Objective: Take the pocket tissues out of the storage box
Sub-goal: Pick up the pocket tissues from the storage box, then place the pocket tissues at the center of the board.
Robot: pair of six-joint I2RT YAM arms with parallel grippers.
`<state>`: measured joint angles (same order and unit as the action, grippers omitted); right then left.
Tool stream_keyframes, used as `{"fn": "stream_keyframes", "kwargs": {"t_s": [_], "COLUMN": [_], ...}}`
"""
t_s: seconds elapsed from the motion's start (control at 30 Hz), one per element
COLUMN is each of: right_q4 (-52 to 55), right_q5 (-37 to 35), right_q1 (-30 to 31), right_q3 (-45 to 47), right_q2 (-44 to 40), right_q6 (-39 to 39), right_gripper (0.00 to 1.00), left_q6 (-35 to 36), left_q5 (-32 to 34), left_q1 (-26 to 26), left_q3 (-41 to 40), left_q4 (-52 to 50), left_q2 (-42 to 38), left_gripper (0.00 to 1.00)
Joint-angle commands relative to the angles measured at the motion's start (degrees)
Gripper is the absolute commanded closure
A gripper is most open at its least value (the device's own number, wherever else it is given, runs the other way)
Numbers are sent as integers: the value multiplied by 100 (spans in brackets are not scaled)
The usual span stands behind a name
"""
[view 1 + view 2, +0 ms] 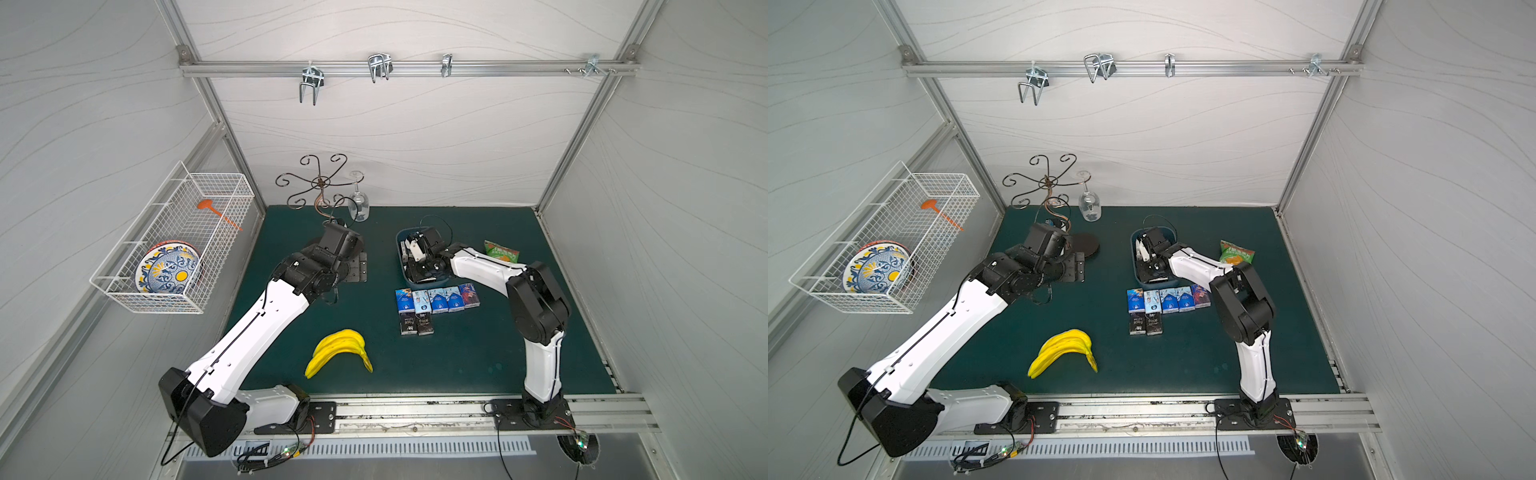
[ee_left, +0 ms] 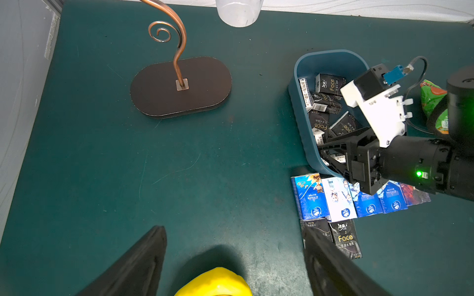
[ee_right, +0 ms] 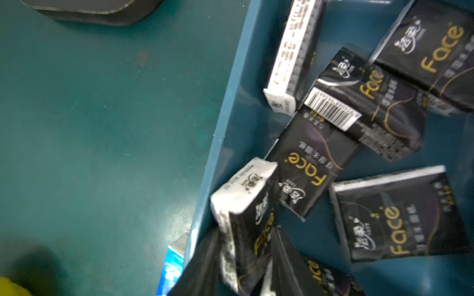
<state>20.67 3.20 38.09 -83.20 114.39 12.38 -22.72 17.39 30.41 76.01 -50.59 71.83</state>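
Black pocket tissues packet (image 3: pixel 246 205) sits gripped betw. R gripper (image 3: pixel 243 232) jaws, inside storage box (image 3: pixel 225 115) near its wall. Lift straight up, slowly, so neighbour pkts (image 3: pixel 400 215) stay. L gripper (image 2: pixel 234 230) jaws apart, empty.

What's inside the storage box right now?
Black Face pocket tissues, at least six, loosely piled in the storage box; the right gripper clamps one on edge. Whatever lies beneath its fingers and the pile is hidden.
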Motion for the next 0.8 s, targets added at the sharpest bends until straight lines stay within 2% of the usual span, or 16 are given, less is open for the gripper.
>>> {"fn": "stream_keyframes", "kwargs": {"t_s": [0.0,0.13,0.3,0.57,0.77], "right_q4": [-132,-212,-225,-148,1111], "right_q5": [75,117,172,127,-200], "right_q1": [-54,-116,-185,-227,-223], "right_q3": [-6,79,127,394,1049], "right_q2": [23,-146,-438,-1411,-2502], "right_q6": [-32,-30,-29,0,323], "right_gripper": [70,84,91,93,92], "left_q6": [54,40,29,28,39], "left_q5": [100,87,75,89,55], "left_q1": [-18,-18,-18,-19,-18], "left_q3": [116,108,114,100,143], "left_q4": [58,58,71,67,115], "left_q2": [50,50,24,-11,2], "left_gripper": [13,13,13,13,12]}}
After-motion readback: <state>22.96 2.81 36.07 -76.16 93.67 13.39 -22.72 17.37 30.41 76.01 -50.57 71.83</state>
